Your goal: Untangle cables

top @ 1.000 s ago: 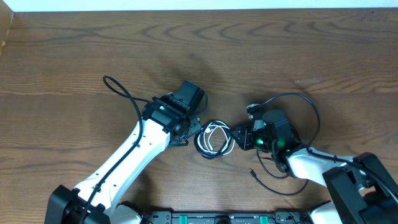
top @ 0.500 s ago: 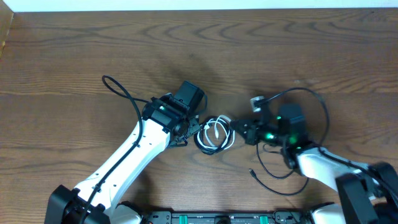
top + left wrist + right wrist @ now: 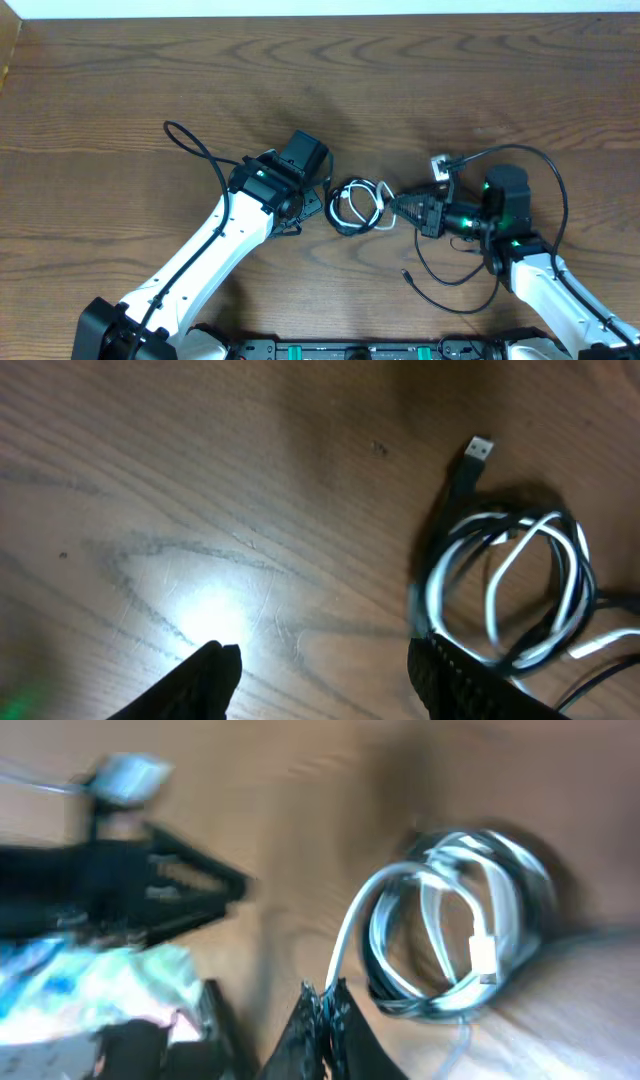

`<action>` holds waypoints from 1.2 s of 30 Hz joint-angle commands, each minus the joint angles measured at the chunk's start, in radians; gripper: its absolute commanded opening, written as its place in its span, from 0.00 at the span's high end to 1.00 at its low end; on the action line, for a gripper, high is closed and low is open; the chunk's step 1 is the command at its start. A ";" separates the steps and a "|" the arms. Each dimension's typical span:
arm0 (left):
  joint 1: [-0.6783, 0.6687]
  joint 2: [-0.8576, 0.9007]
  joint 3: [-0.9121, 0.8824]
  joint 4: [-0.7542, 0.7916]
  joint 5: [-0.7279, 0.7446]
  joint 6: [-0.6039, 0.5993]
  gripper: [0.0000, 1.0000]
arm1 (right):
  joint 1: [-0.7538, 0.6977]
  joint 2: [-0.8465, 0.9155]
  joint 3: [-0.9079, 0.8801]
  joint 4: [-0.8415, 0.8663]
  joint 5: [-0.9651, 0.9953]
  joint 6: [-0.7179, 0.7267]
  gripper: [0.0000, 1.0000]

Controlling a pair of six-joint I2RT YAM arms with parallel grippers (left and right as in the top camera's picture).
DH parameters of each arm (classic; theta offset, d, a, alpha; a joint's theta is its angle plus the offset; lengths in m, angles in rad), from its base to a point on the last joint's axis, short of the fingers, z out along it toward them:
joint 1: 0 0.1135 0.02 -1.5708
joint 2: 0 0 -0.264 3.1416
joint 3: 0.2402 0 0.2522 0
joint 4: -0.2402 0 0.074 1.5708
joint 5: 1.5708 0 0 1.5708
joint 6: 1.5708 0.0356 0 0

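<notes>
Right tool [image 3: 325, 1002] pinches the white cable [image 3: 345, 935]; left tool [image 3: 322, 660] stands spread, empty, beside the coiled cables [image 3: 435, 595] on the bench [image 3: 150, 480].

Overhead, the desk [image 3: 120, 90] lies in soft, even light with faint shadows. The left wrist view is dimmer, with a white glare patch on the wood and a green glow in one corner. Motion smears the right wrist view; the white cable [image 3: 347, 932] streaks.
</notes>
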 commanded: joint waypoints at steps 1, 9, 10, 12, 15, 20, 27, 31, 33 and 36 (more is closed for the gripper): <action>0.000 -0.016 0.010 -0.005 -0.016 -0.005 0.40 | -0.005 -0.012 0.001 -0.117 0.164 0.018 0.99; 0.000 -0.013 0.010 0.013 -0.016 -0.005 0.39 | -0.005 -0.020 0.001 -0.320 0.214 0.051 0.99; 0.000 -0.013 0.010 0.016 -0.016 -0.006 0.39 | -0.005 -0.020 0.001 -0.344 0.220 0.060 0.99; 0.000 -0.013 0.010 0.021 -0.016 -0.006 0.39 | -0.005 -0.022 0.001 -0.386 0.236 0.059 0.85; 0.000 -0.013 0.010 0.021 -0.016 -0.006 0.39 | -0.005 -0.026 0.001 -0.448 0.295 0.058 0.69; 0.000 -0.013 0.010 0.026 0.041 -0.010 0.39 | -0.005 -0.064 0.006 -0.476 0.369 0.047 0.50; -0.048 0.008 -0.051 0.063 0.118 -0.126 0.38 | -0.005 -0.204 0.056 -0.560 0.545 0.081 0.01; -0.108 0.047 -0.132 0.198 0.168 -0.175 0.38 | -0.005 -0.287 0.070 -0.609 0.615 0.128 0.01; -0.144 0.076 -0.169 0.277 0.172 -0.212 0.38 | -0.005 -0.318 0.070 -0.622 0.623 0.134 0.01; -0.175 0.122 -0.187 0.334 0.167 -0.264 0.38 | -0.005 -0.355 0.070 -0.649 0.627 0.134 0.01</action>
